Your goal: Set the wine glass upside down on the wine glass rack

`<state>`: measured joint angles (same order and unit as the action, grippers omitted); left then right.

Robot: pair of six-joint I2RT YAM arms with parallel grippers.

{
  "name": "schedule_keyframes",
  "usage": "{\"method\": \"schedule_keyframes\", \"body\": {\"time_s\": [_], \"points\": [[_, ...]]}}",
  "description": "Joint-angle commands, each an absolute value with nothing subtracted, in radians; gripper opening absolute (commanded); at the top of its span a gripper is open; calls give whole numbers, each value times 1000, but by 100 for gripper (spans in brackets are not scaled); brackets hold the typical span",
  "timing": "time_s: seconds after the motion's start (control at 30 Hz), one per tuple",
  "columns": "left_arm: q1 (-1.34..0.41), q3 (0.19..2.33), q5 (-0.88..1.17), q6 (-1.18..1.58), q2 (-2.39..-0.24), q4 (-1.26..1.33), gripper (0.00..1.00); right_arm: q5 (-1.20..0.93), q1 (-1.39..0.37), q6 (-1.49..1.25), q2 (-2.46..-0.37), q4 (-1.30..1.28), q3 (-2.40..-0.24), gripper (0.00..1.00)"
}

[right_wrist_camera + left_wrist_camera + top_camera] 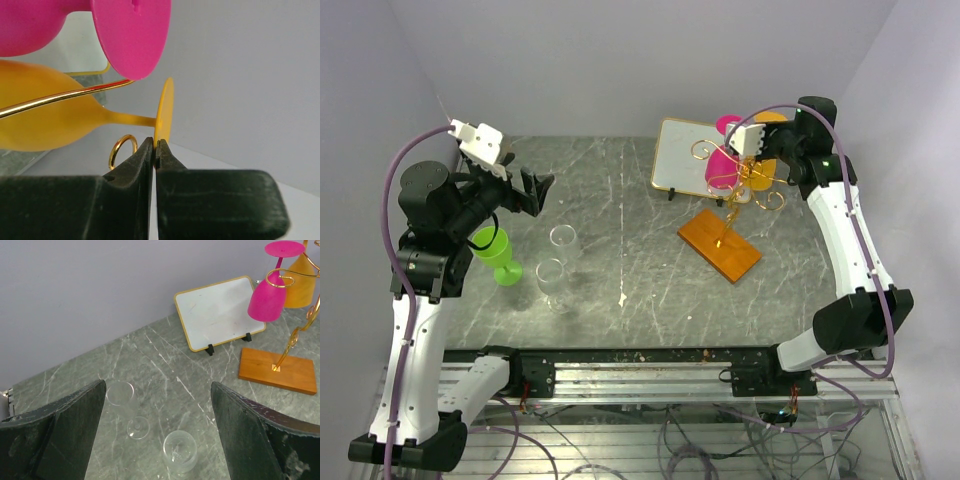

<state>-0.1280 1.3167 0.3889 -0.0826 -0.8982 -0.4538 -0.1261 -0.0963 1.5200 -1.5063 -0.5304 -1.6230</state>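
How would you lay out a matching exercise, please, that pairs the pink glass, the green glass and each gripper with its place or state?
Things:
1. pink glass
2. green glass
3. left gripper
4. right gripper

Places or states:
A. shut
B. hanging upside down on the rack
C. wide open
D. standing upright on the table

Pairs: 1-B, 2-D, 3-C, 4-A.
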Motion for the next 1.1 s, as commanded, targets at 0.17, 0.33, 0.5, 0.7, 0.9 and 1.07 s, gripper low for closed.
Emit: {"method": "schedule_keyframes", "body": {"time_s": [0.17, 0.33, 0.5, 0.7, 0.9, 1.07], "points": [[-130, 1313, 383, -101, -881, -442, 97, -187, -92, 1535, -1470, -575, -1662, 0], [-130, 1312, 384, -103, -881, -443, 97, -205, -93, 1530, -1457, -593, -1669, 0], [-130, 1307, 393, -101, -876, -445, 97, -222, -92, 1536, -1438, -623, -1664, 0], [-130, 1311, 395, -104, -876, -448, 97, -223, -93, 1555, -1418, -658, -1654, 0], [-130, 1310, 399, -106, -877, -448, 97, -225, -94, 1564, -1398, -685, -1648, 0], [-130, 1308, 400, -107, -879, -448, 97, -199, -95, 1570, -1377, -688, -1623, 0]]}}
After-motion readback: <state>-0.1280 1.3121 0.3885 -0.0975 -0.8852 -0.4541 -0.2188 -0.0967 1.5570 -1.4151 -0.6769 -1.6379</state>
